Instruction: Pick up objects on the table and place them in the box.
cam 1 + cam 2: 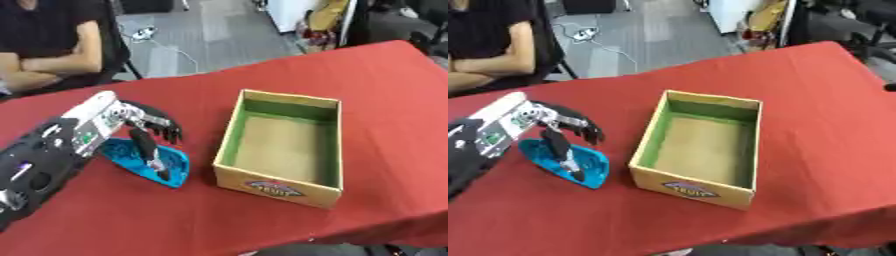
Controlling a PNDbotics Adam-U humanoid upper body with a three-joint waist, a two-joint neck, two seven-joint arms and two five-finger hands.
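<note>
A flat blue object (175,167) lies on the red table, left of the cardboard box (229,132). My left hand (144,122) hovers right over it, coming in from the lower left. Its fingers (166,127) curl downward and the thumb (150,152) reaches down across the blue object's top. Whether the thumb touches it I cannot tell. The box stands open, green inside, and holds nothing that I can see. My right hand shows in neither view.
The red table (367,85) spreads around the box, with its front edge near the bottom of the view. A person with folded arms sits beyond the far left edge. Grey floor and chairs lie behind the table.
</note>
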